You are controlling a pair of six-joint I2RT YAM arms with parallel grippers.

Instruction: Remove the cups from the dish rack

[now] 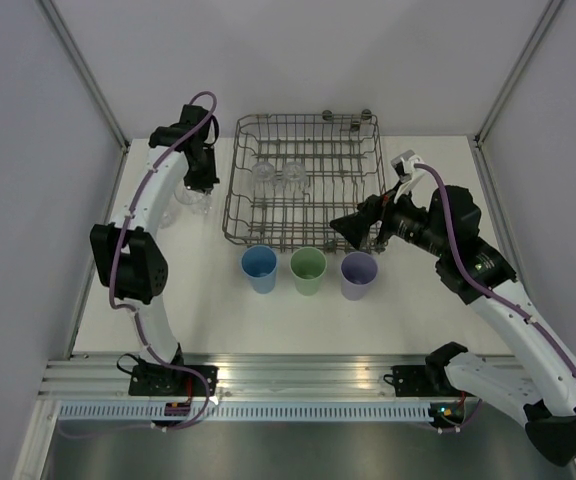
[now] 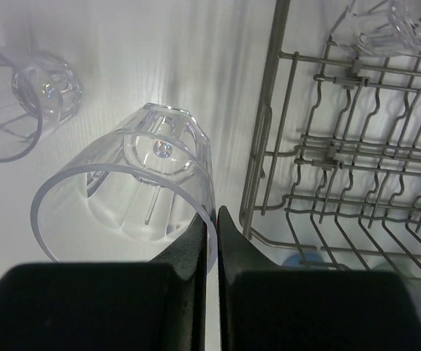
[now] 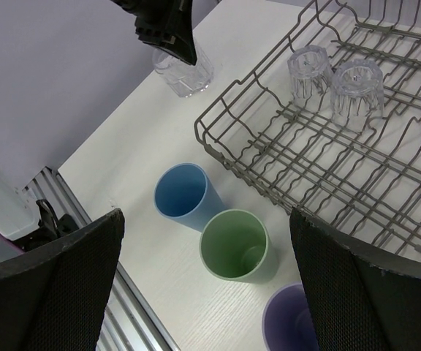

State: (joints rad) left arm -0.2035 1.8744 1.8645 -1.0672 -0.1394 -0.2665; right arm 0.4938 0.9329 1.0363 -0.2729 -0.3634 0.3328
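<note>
Left tool (image 2: 212, 228) clenched on the rim of a tilted clear glass (image 2: 134, 191), left of the rack (image 2: 269, 131). Right tool (image 1: 352, 228) released. Two glasses (image 3: 357, 89) sit far-left in the rack: likely light, slick, brittle. You should grip across the body.

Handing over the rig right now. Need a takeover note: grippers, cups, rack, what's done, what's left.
Left gripper: fingers shut on the rim of a clear glass, left of the dish rack; probably about to release it.
Right gripper: open, empty, at the rack's near right corner.
Done: blue tumbler, green tumbler and purple tumbler upright on the table in front of the rack; second clear glass out beside the held one.
Left: two upside-down glasses in the rack.
</note>
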